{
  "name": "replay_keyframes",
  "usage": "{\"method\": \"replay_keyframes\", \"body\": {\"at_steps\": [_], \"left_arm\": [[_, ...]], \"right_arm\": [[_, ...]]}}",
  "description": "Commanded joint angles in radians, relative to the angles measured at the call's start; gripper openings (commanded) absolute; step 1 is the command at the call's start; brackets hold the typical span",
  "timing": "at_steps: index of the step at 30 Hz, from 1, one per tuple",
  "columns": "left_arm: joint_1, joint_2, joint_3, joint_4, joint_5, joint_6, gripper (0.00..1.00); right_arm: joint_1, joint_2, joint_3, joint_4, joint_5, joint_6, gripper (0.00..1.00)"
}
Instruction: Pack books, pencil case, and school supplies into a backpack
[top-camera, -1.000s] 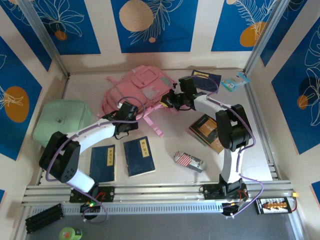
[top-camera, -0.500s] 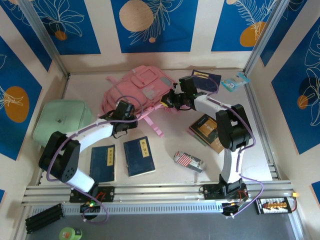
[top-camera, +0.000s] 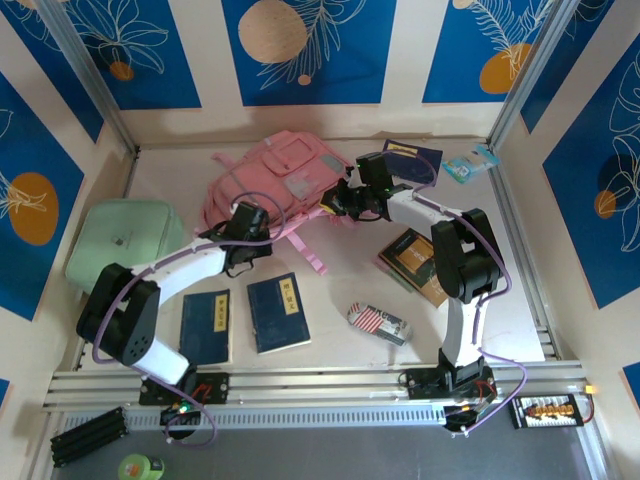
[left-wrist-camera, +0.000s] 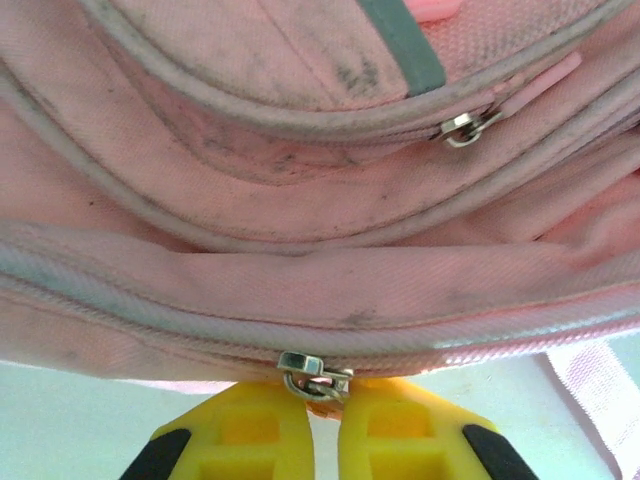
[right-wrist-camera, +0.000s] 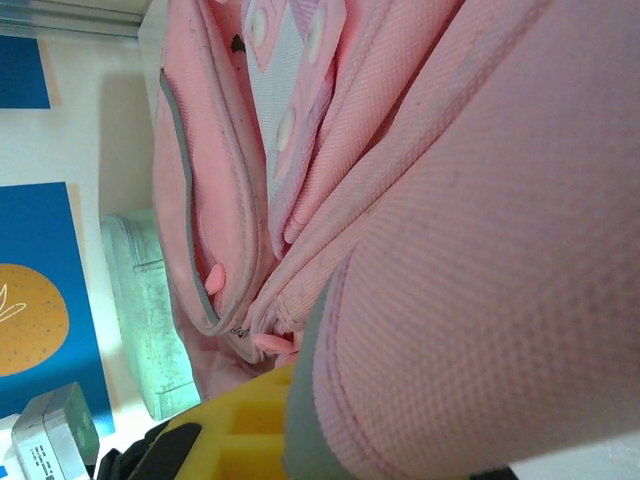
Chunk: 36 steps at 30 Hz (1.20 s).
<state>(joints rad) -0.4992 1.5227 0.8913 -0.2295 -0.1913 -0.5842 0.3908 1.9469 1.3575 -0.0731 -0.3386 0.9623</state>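
Note:
The pink backpack (top-camera: 275, 180) lies at the back of the table. My left gripper (top-camera: 250, 218) is at its near edge, its yellow fingers (left-wrist-camera: 250, 430) shut on a metal zipper pull (left-wrist-camera: 312, 372) of the backpack (left-wrist-camera: 300, 200). My right gripper (top-camera: 342, 200) is shut on a padded pink part of the backpack (right-wrist-camera: 480, 250) on its right side. Two navy books (top-camera: 206, 326) (top-camera: 278, 311) lie near the front left, and a third (top-camera: 411, 157) lies at the back. The tan-and-black notebook (top-camera: 415, 262) lies right of centre. The striped pencil case (top-camera: 379, 322) is near the front. The school supplies are hidden.
A mint-green flat case (top-camera: 120, 245) lies at the left wall, also seen behind the backpack as a green edge (right-wrist-camera: 140, 320). A small cyan packet (top-camera: 470, 167) sits in the back right corner. A loose pink strap (top-camera: 305, 250) trails toward the books.
My left gripper moved a little closer to the backpack's edge and closed on the zipper pull. The right arm stayed put.

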Motion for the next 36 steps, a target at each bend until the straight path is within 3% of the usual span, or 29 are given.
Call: {"method": "replay_keyframes", "body": {"at_steps": [1,6,16,23,27,28,36], "left_arm": [[0.042,-0.04,-0.017,-0.063,-0.006,0.039,0.0],[0.096,-0.069,-0.019,-0.093,0.082,0.096,0.0],[0.111,-0.118,-0.036,-0.139,0.098,0.172,0.0],[0.095,-0.102,-0.046,-0.075,0.302,0.201,0.0],[0.071,-0.063,-0.014,-0.086,0.27,0.171,0.0],[0.069,-0.06,-0.015,-0.073,0.272,0.165,0.0],[-0.035,0.045,0.116,-0.057,0.333,0.148,0.0]], "right_arm": [[-0.012,-0.067,0.011,0.013,0.012,-0.033,0.0],[-0.022,-0.066,0.009,0.0,0.033,-0.045,0.0],[-0.052,-0.059,0.023,-0.035,0.077,-0.074,0.0],[-0.088,0.03,0.099,-0.013,0.073,-0.165,0.0],[-0.111,0.069,0.141,-0.02,0.058,-0.186,0.03],[-0.117,0.068,0.144,-0.022,0.05,-0.184,0.04],[-0.122,-0.113,-0.002,-0.156,0.108,-0.167,0.55]]}}
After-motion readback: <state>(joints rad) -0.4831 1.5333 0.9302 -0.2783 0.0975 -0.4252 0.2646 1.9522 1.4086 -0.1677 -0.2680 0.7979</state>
